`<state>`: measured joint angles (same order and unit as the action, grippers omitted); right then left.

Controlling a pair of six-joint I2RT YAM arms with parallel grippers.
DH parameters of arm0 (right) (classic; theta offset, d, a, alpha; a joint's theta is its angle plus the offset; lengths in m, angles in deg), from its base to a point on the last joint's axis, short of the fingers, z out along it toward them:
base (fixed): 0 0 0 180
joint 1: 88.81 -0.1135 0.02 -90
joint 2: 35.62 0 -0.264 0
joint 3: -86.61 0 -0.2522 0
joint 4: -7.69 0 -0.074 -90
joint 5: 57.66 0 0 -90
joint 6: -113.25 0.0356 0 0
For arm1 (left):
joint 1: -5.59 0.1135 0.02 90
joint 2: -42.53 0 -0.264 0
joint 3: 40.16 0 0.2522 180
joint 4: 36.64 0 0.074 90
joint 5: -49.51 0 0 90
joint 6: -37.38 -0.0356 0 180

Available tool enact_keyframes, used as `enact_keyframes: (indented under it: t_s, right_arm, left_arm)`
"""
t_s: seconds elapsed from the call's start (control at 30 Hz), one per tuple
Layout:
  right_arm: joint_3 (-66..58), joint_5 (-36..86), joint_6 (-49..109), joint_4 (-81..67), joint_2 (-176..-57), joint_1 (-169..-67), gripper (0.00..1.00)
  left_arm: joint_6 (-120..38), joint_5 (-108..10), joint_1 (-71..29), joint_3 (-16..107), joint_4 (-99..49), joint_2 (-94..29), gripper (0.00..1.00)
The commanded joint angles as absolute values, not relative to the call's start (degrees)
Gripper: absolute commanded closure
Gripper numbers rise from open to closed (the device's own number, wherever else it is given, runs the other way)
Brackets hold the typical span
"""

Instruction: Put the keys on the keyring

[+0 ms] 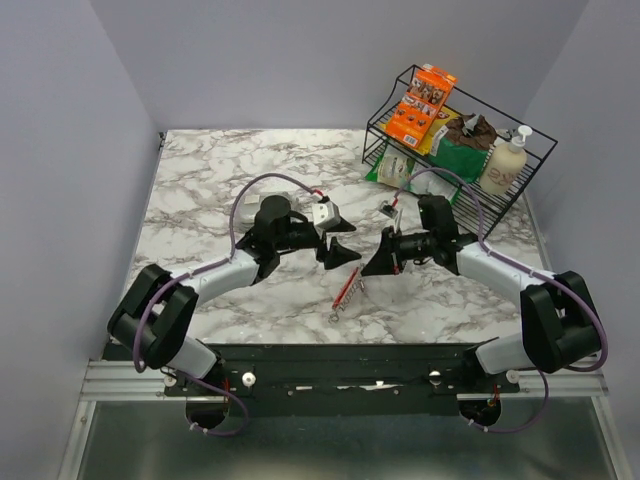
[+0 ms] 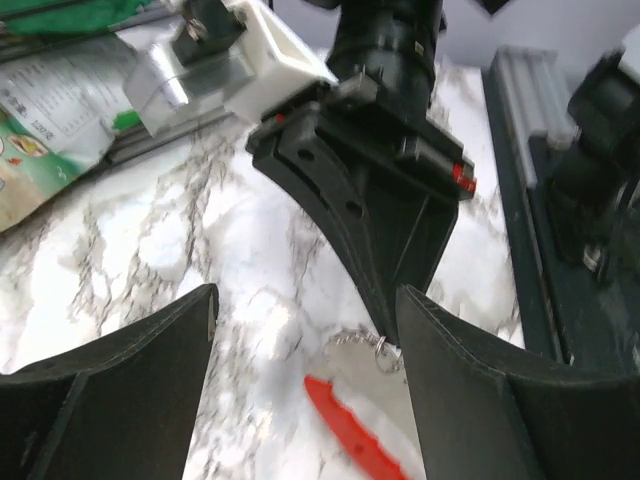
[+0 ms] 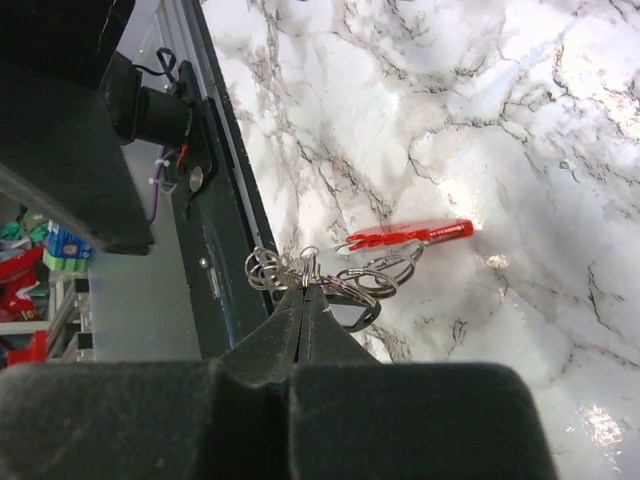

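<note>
Marble table (image 1: pixel 200 200), two arms meeting at its centre: the left gripper (image 1: pixel 343 240) gapes wide and empty beside the right gripper (image 3: pixel 303 295), pinched shut on the silver rings of the keyring (image 3: pixel 405 236), red strip dangling. No loose key is discernible. The left should likely grasp one ring squarely.

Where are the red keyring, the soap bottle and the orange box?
keyring (image 3: pixel 410 234): right wrist view, on its red strip.
soap bottle (image 1: pixel 503 166): top view, on its cream body.
orange box (image 1: pixel 421 104): top view, on its front face.
</note>
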<state>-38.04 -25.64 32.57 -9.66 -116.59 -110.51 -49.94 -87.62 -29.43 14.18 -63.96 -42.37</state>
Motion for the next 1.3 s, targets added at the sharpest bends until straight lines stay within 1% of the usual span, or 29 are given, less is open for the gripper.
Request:
enact_keyframes:
  t_s: [0.0,0.07,0.1,0.2,0.33,0.37,0.4,0.53,0.87,0.97,1.1,1.27]
  right_arm:
    - [-34.02,-23.73,29.5,-13.44,-116.74,-111.66,1.0]
    - [-33.05,-23.56,28.71,-14.24,-117.1,-112.1,1.0]
    - [-32.09,-23.47,27.75,-15.2,-117.27,-112.36,1.0]
    - [-31.11,-23.65,26.25,-16.26,-117.45,-113.16,1.0]
    - [-29.45,-23.03,24.31,-18.1,-117.45,-114.74,1.0]
    - [-29.35,-22.94,24.13,-18.28,-117.45,-115.17,1.0]
    - [-29.18,-22.94,23.78,-18.54,-117.45,-115.53,1.0]
    - [-28.74,-22.86,23.78,-18.99,-117.54,-115.97,1.0]
    - [-28.47,-22.06,23.78,-19.43,-118.42,-116.58,1.0]
    - [-28.3,-21.71,22.11,-19.6,-118.85,-116.67,1.0]
    - [-28.39,-21.8,21.94,-19.69,-119.12,-116.85,1.0]
    - [-28.47,-21.89,21.85,-19.69,-118.86,-117.02,1.0]
  left_arm:
    - [-73.59,-95.58,-29.83,24.54,-25.0,-40.17,0.21]
    - [-79.66,-97.0,-29.83,27.98,-15.37,-41.39,0.23]
    - [-85.09,-97.44,-29.83,30.96,-7.58,-42.01,0.24]
    - [-93.02,-100.51,-29.74,34.84,3.18,-44.12,0.31]
    - [-96.73,-103.68,-29.65,35.56,6.39,-44.92,0.42]
    - [-96.83,-104.55,-29.65,35.47,6.3,-45.01,0.49]
    - [-97.09,-105.08,-29.74,35.65,6.21,-45.18,0.52]
    - [-97.27,-106.06,-29.74,36.35,5.77,-45.8,0.6]
    - [-94.55,-104.12,-29.74,35.74,1.12,-45.45,0.6]
    - [-92.36,-103.25,-29.74,34.95,-1.51,-45.1,0.6]
    - [-88.75,-101.31,-29.74,33.45,-7.48,-44.48,0.58]
    - [-87.69,-100.87,-29.74,34.24,-8.2,-45.88,0.59]
